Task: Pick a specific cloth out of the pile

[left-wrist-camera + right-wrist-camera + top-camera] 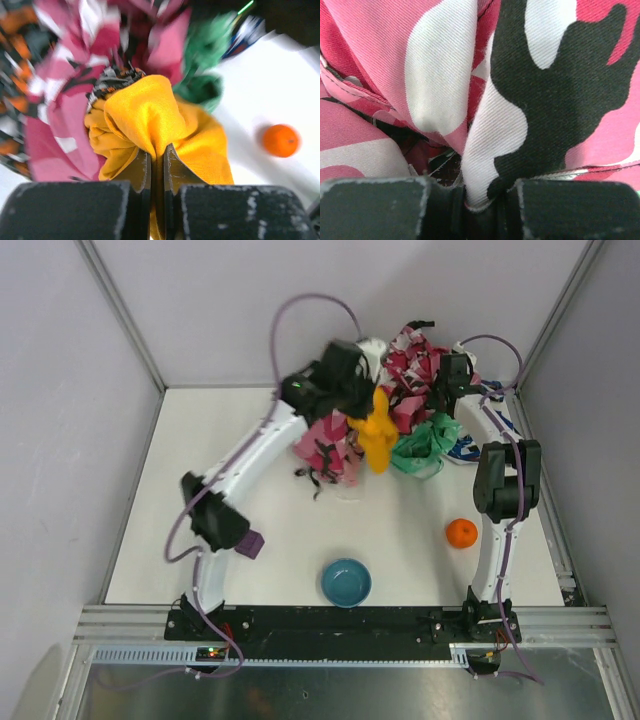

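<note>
The small plain yellow-orange cloth (377,436) hangs from my left gripper (352,390) in front of the pile (410,375). In the left wrist view the left gripper (157,159) is shut on a fold of the yellow cloth (150,112), which bunches above the fingers. The pile of pink camouflage, green and dark printed cloths lies at the back of the table. My right gripper (452,375) is at the pile's right top. In the right wrist view it (485,200) is shut on a fold of the pink camouflage cloth (520,100), which fills the view.
A small orange ball (461,533) lies at the right front; it also shows in the left wrist view (281,140). A blue bowl (346,582) stands at the front middle. A green cloth (428,446) lies at the pile's front right. White walls bound the table.
</note>
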You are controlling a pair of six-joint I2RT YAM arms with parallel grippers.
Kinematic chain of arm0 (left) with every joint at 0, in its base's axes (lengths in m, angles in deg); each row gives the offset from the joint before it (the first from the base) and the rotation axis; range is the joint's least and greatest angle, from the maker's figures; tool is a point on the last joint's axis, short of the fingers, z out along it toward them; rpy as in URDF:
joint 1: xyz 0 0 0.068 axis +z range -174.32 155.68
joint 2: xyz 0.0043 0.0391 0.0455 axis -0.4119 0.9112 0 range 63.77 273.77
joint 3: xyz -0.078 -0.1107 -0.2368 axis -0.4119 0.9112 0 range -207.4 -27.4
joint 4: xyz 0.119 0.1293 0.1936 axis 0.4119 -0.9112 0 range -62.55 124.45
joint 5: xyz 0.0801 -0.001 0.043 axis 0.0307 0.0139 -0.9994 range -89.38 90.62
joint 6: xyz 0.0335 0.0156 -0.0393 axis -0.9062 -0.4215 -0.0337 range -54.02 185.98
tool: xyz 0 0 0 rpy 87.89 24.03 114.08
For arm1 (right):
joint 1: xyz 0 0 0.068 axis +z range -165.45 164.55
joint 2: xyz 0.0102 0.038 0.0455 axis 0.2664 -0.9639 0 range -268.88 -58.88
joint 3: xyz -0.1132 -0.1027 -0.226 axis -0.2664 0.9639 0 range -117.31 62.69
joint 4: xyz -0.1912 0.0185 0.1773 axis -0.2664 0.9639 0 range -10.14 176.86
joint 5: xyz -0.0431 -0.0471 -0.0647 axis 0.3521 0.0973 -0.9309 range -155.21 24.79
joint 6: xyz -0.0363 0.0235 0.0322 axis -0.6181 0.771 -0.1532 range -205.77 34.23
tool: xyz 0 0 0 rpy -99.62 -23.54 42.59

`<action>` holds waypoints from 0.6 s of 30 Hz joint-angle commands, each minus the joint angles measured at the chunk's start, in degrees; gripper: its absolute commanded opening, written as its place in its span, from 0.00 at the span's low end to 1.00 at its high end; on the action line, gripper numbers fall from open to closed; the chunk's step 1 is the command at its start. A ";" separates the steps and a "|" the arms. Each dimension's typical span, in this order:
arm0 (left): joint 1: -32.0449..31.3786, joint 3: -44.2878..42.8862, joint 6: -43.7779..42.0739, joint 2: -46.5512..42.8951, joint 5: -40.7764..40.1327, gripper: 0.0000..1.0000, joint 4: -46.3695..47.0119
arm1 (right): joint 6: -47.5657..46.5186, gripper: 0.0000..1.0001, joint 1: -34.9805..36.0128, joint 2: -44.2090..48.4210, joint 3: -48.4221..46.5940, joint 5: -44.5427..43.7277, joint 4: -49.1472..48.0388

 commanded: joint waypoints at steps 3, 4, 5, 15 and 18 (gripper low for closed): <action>-0.62 -14.87 -6.25 -17.79 5.65 0.01 3.37 | -1.06 0.14 0.57 -2.85 -2.64 -2.75 8.19; -0.48 -15.84 -6.66 -18.80 2.73 0.01 3.95 | -0.95 0.14 0.63 -2.86 -2.68 -2.83 8.29; -0.19 -16.45 -6.82 -19.74 -0.50 0.01 4.72 | -0.90 0.14 0.67 -2.87 -2.70 -2.88 8.35; 9.72 -16.98 -11.18 -24.65 -24.64 0.01 15.00 | -1.57 0.20 0.61 -3.91 -6.21 -3.44 10.19; 15.30 -16.72 -11.96 -23.28 -29.23 0.01 15.91 | -2.71 0.24 0.50 -3.83 -7.24 -4.26 10.69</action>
